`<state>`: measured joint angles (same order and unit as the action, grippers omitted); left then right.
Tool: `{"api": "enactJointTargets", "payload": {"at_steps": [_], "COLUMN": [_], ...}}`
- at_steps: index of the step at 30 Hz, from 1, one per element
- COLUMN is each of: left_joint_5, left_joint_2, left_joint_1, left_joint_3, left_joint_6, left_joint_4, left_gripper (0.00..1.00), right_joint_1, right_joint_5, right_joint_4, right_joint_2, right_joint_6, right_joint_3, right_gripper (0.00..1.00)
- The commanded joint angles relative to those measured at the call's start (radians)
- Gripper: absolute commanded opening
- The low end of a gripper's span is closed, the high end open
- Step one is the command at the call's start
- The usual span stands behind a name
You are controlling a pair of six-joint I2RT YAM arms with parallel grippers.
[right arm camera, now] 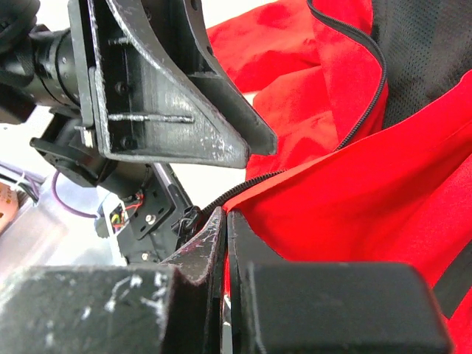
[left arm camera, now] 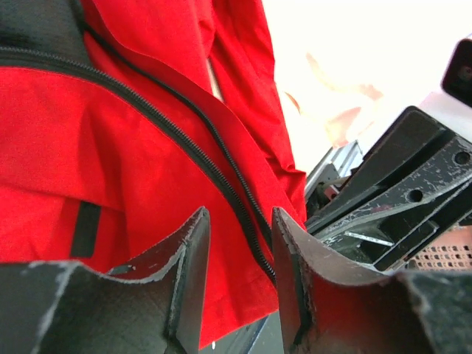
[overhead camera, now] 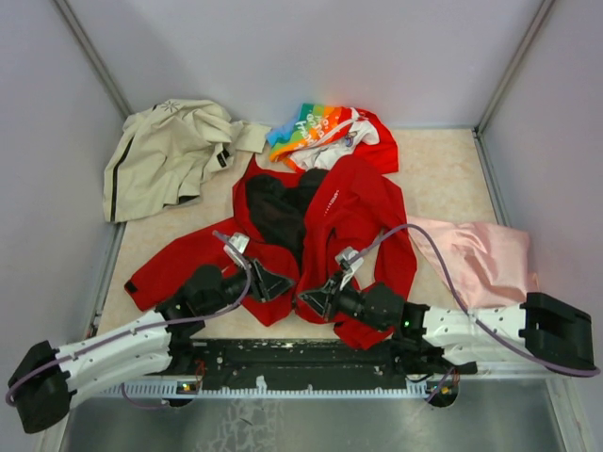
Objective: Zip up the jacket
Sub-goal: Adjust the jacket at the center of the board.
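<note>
Open jacket (overhead camera: 353, 212) lies mid-table, hem toward 6 o'clock. Likely soft, light and slippery, so grip the stiffer zipper tape (left arm camera: 147, 122). Right gripper (right arm camera: 225, 221) jaws pinch the hem edge; left gripper (left arm camera: 240, 221) jaws are spread at the zipper.

Top view: we are losing jacket (overhead camera: 358, 207) lower hem beneath left gripper (overhead camera: 281, 282); white logo (overhead camera: 332, 201) reading too small. Right wrist view: right gripper (right arm camera: 223, 221) pressing closed at zipper (right arm camera: 368, 99) end; we are not making out slider, nor whether fabric is pinched. Left wrist view: background washing out white.
</note>
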<state>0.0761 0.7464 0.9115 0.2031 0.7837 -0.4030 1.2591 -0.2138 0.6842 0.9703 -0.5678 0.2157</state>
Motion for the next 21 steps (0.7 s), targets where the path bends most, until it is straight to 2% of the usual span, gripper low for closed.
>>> {"api": "enactJointTargets", "payload": {"at_steps": [1, 5, 15, 21], "left_joint_5": [-0.057, -0.037, 0.134, 0.178], "left_joint_2": [-0.061, -0.081, 0.067, 0.136], "left_joint_1": [-0.005, -0.005, -0.006, -0.005], "left_joint_3": [0.101, 0.157, 0.163, 0.172], "left_joint_6": [-0.038, -0.054, -0.016, -0.006], "left_joint_4": [0.305, 0.397, 0.285, 0.265], "left_gripper": [0.45, 0.46, 0.40, 0.39], "right_joint_1": [-0.006, -0.007, -0.007, -0.006], "right_joint_5": [0.001, 0.022, 0.079, 0.087], "right_joint_4": [0.039, 0.035, 0.054, 0.047], "right_joint_2": [-0.030, -0.011, 0.057, 0.086], "right_joint_6": [0.068, 0.086, 0.104, 0.109], "right_joint_3": [-0.002, 0.010, 0.023, 0.028], "right_gripper": [0.00, 0.00, 0.00, 0.00]}}
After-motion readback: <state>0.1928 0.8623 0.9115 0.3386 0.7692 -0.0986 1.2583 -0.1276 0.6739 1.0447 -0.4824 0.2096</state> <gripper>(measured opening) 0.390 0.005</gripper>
